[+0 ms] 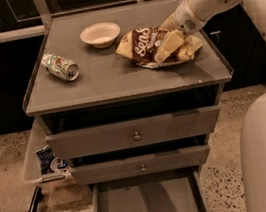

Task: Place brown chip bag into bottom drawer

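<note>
The brown chip bag (pixel 143 45) lies flat on the right half of the grey cabinet top, white lettering up, cream ends to left and right. My gripper (pixel 172 51) comes in from the upper right and rests down on the bag's right end, touching it. The bag is still on the surface, not lifted. The bottom drawer (pixel 148 209) is pulled out at the foot of the cabinet; its flat grey floor shows with nothing in it.
A white bowl (pixel 100 34) stands at the back of the top, left of the bag. A crushed can (pixel 60 66) lies on its side at the left. Two upper drawers (pixel 135 133) with knobs are closed. A small blue-white packet (pixel 45 158) lies left of the cabinet.
</note>
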### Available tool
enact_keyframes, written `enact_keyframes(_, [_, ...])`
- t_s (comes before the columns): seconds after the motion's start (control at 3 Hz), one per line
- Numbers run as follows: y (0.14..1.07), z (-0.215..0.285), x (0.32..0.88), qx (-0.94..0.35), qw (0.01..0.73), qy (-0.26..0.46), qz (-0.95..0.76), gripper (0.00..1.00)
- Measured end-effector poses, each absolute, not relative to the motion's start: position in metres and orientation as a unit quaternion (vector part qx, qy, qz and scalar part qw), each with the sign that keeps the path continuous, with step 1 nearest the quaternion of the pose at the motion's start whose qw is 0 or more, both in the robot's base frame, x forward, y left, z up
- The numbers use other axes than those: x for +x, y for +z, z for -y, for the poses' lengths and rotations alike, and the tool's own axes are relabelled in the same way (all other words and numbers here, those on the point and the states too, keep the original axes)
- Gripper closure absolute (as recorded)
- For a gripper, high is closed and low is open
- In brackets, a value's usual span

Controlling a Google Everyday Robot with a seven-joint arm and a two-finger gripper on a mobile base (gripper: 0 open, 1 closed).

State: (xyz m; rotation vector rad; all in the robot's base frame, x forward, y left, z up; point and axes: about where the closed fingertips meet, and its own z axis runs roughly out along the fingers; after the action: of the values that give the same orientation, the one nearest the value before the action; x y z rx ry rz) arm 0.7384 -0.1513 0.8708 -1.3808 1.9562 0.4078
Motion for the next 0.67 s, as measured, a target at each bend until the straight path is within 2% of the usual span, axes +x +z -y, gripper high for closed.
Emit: enact_keyframes(0.67, [0.8706, 0.1514, 0.7384, -0.533, 0.348, 0.158, -0.755, 0.65])
